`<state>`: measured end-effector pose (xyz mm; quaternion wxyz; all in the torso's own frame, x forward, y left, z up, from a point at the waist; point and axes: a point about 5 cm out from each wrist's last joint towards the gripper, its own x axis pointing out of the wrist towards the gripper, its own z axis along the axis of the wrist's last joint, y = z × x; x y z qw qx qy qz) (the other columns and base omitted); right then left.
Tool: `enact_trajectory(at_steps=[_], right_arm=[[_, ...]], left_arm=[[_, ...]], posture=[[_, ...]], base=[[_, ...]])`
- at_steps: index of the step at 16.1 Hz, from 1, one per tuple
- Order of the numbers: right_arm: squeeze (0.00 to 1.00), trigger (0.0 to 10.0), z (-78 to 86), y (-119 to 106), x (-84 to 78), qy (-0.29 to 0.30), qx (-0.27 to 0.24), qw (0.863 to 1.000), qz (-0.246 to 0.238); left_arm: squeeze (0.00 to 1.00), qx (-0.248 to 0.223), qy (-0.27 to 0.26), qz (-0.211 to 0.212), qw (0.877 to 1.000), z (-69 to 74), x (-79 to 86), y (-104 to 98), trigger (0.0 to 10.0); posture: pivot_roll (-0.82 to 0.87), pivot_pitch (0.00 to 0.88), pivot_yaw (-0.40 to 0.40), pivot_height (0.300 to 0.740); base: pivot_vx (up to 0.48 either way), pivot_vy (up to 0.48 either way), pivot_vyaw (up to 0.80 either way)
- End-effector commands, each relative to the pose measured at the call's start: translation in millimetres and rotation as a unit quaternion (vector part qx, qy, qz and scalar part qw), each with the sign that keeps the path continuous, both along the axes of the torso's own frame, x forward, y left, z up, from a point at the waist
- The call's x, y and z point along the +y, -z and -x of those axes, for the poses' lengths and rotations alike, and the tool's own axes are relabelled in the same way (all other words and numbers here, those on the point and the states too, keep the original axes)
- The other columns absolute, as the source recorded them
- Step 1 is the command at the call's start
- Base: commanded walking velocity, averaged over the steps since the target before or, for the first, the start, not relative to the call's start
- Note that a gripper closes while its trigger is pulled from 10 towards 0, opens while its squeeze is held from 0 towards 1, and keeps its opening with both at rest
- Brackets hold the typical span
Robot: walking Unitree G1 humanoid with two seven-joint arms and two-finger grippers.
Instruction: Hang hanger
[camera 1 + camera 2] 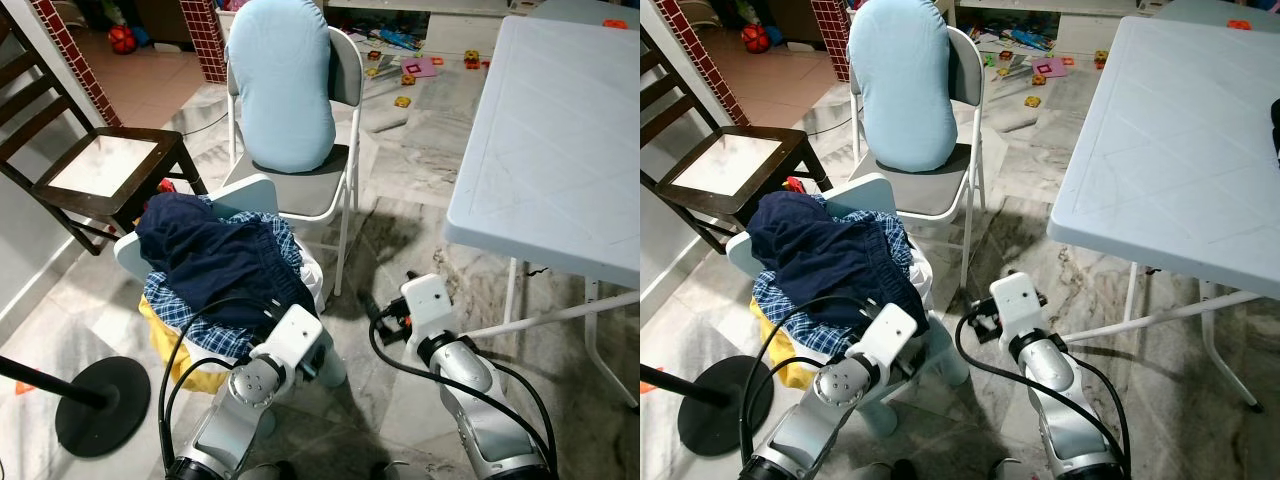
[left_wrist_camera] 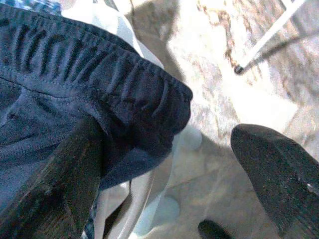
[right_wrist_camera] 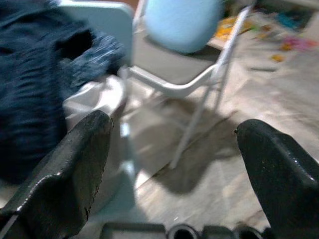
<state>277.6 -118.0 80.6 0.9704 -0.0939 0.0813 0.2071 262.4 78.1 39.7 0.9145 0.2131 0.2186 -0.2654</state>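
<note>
Left hand (image 2: 164, 164) hovered spread at the edge of the clothes pile, one finger (image 2: 55, 184) lying against the elastic waistband of the navy shorts (image 2: 75, 84), the other finger out over bare floor; nothing was gripped. Right hand (image 3: 169, 149) was likewise wide apart and empty, pointed across the marble floor (image 1: 400, 200) toward the legs of the grey folding chair (image 1: 345, 70).

No hanger could be made out anywhere: not in the pile, not on the floor, not on the white table (image 1: 560, 130) to my right. If one was there, I judged it buried under the navy shorts and the checked shirt (image 1: 180, 310) heaped on the small pale-blue chair (image 1: 245, 192). No rail or hook for hanging it was plain either; a black pole on a round base (image 1: 100, 405) stood at my left, its top out of view.

Risks as I judged them:
- Closing the left hand where it was would catch waistband cloth, not a hanger.
- Pulling at the cloth could drag the whole heap off the small chair, since it sat loose and overhung the seat.
- A buried hanger's hook could snag in fabric and bring garments along.
- My own black cables (image 1: 215, 325) looped close to the pile and could catch.
- The right wrist view was blurred, so any reach on that side was poorly guided.
</note>
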Motion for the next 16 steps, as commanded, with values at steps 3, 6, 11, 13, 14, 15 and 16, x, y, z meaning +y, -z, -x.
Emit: enact_trajectory(at_steps=[3,6,11,13,14,15,16], right_arm=[[0.0,10.0,4.1,3,1.4,-0.031,0.013,0.999,0.015],[0.0,10.0,6.8,6,6.0,-0.05,0.025,0.998,0.021],[0.0,10.0,11.8,11,13.7,-0.068,0.03,0.997,0.029],[0.0,10.0,10.8,10,14.1,-0.07,0.028,0.997,0.031],[0.0,10.0,9.7,10,14.5,-0.071,0.025,0.997,0.033],[0.0,10.0,9.2,9,14.5,-0.071,0.025,0.997,0.033],[0.0,10.0,9.3,9,14.5,-0.071,0.025,0.997,0.034]], left_arm=[[0.0,0.012,0.031,-0.021,0.999,5.4,-2.7,0,10.0],[0.0,0.008,0.056,-0.05,0.997,6.5,2.0,1,10.0],[0.0,-0.018,-0.007,-0.067,0.998,-4.8,45.7,7,0.0],[0.0,-0.022,-0.011,-0.072,0.997,-7.3,49.5,7,0.0],[0.0,-0.027,-0.019,-0.072,0.997,-9.7,51.6,7,0.0],[0.0,-0.032,-0.02,-0.071,0.997,-12.6,51.6,7,0.0],[0.0,-0.034,-0.02,-0.072,0.997,-13.9,51.6,7,0.0]], posture=[[-0.08,0.169,0.086,0.74],[-0.08,0.172,0.09,0.74],[-0.06,0.176,0.087,0.74],[-0.06,0.176,0.084,0.74],[-0.06,0.176,0.083,0.74],[-0.06,0.176,0.083,0.74],[-0.06,0.176,0.083,0.74]], base=[[0.0,0.0,0.0],[0.0,0.0,0.0],[0.0,0.123,0.0],[0.0,0.0,0.0],[0.0,0.0,0.0],[0.0,0.0,0.0],[0.0,0.0,0.0]])
